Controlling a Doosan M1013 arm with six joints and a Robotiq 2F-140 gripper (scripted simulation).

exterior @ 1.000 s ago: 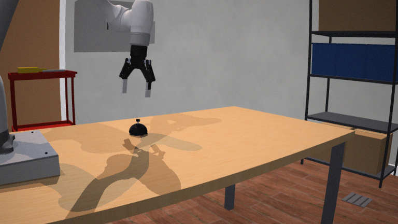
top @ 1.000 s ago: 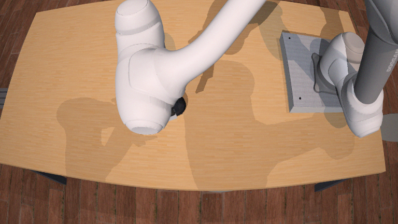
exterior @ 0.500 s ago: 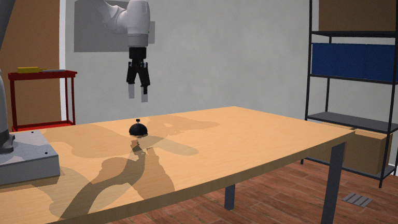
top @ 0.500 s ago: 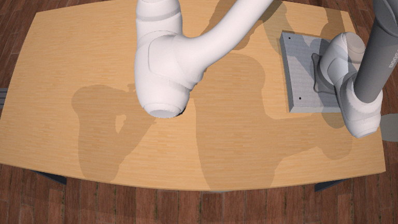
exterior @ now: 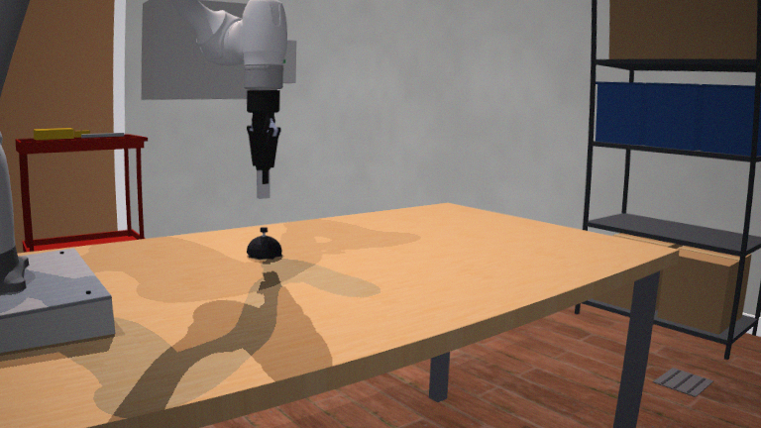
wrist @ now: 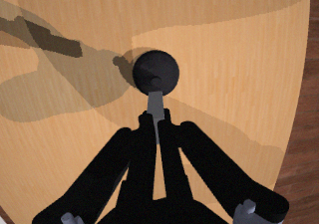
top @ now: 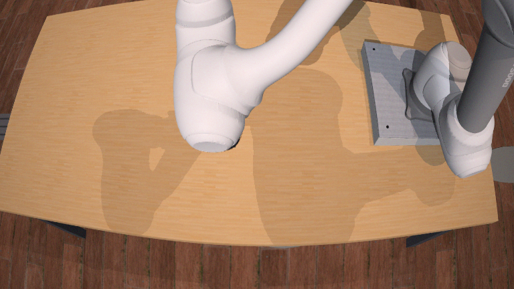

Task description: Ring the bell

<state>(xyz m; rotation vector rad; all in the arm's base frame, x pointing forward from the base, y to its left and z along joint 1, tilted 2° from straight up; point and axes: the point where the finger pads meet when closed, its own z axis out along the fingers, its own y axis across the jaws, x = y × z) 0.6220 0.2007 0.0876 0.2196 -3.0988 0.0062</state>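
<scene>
The gripper [exterior: 263,192] hangs in the air above the surface [exterior: 477,266], pointing straight down, its fingers clenched together with nothing between them. Directly below it, well apart from the fingertips, the black domed bell [exterior: 264,247] sits on the wood toward the far left part of the surface, its small button [exterior: 262,229] standing up on top, untouched. In the wrist view the bell [wrist: 156,72] lies just beyond the closed fingertips. In the top view the white arm [top: 206,77] hides the bell. The arm's grey base plate [exterior: 61,299] rests at the left end of the surface.
</scene>
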